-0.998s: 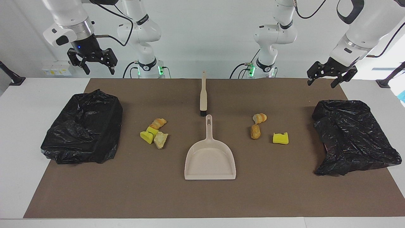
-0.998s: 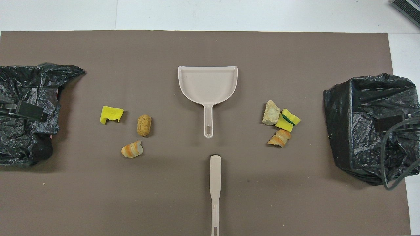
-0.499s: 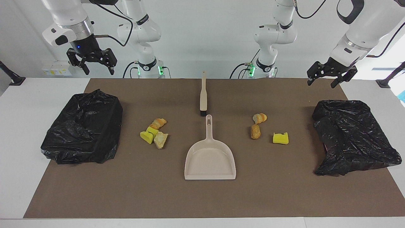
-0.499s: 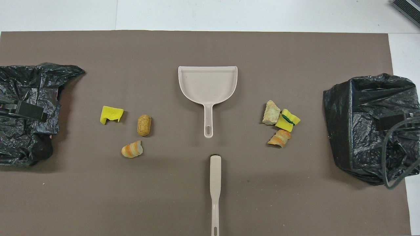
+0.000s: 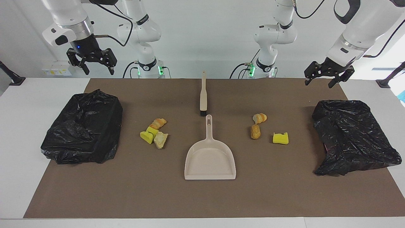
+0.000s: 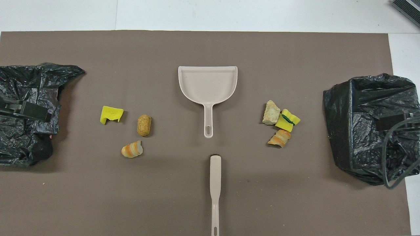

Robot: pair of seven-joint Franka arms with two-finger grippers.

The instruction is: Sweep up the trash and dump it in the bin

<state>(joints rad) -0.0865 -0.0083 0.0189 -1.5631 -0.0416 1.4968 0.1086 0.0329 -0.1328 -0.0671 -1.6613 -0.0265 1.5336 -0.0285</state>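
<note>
Trash lies in two groups on the brown mat. Toward the right arm's end are a yellow sponge chunk [image 5: 146, 135] [image 6: 286, 120], a tan lump [image 5: 160, 139] and a striped bread piece [image 5: 158, 123]. Toward the left arm's end are a yellow chunk [image 5: 280, 138] [image 6: 111, 114], a brown lump [image 5: 255, 131] and a striped bread piece [image 5: 259, 118]. A beige dustpan [image 5: 210, 158] [image 6: 207, 83] lies between the groups, with a beige brush [image 5: 203, 95] [image 6: 215, 183] nearer to the robots. My left gripper [image 5: 320, 80] and right gripper [image 5: 95, 67] hang open and empty, high over the bins.
Two bins lined with black bags stand at the mat's ends, one at the right arm's end [image 5: 84, 126] [image 6: 361, 114] and one at the left arm's end [image 5: 352, 136] [image 6: 32, 82]. White table [image 5: 19, 126] surrounds the mat.
My left gripper has drifted very slightly toward the table's middle. My right gripper has not moved. Nothing on the mat has moved.
</note>
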